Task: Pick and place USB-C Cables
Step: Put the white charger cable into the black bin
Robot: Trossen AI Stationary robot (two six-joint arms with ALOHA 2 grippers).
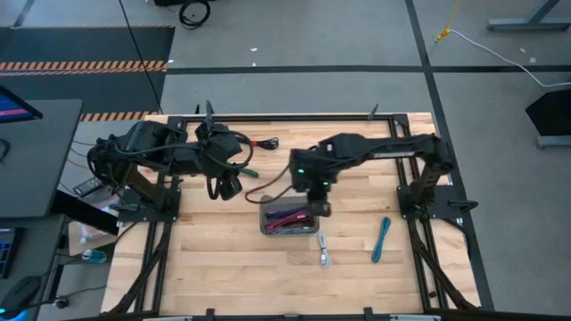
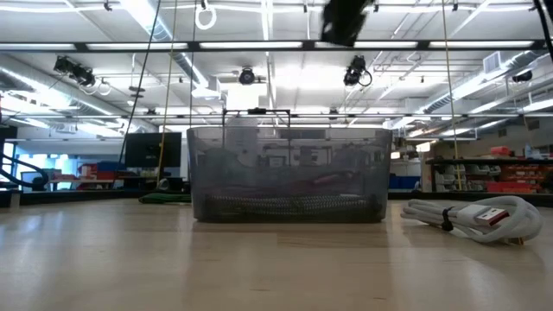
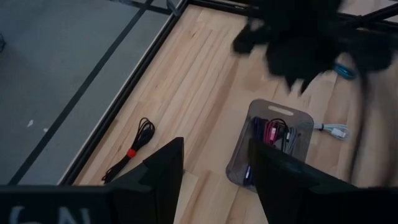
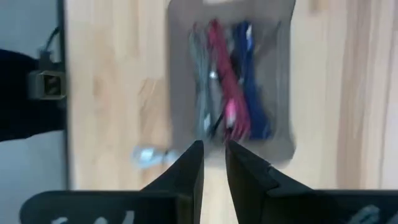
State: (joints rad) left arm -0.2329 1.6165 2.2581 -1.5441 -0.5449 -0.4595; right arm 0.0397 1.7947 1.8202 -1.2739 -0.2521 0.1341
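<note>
High view has the right gripper [image 1: 318,210], fingers narrowly parted and empty, over the tray [image 1: 268,230]; left gripper [image 1: 227,185] part open; the white cable [image 1: 323,251] looks light and floppy, best pinched mid-bundle.

One translucent grey rectangular plastic tray [image 1: 290,228] sits at the centre of the high view. Inside it, three short cords can be told apart: one maroon cable [image 4: 225,74], one blue-purple cable [image 4: 249,81] and one grey cable [image 4: 202,81]; any others there are too tangled to count. Four more cords lie loose on the wooden bench [image 1: 223,259]: one white cable [image 1: 322,251] lower centre, one teal cable [image 1: 382,239] lower right, one black cable with a red band [image 3: 130,149], and one green cable [image 1: 250,172].
</note>
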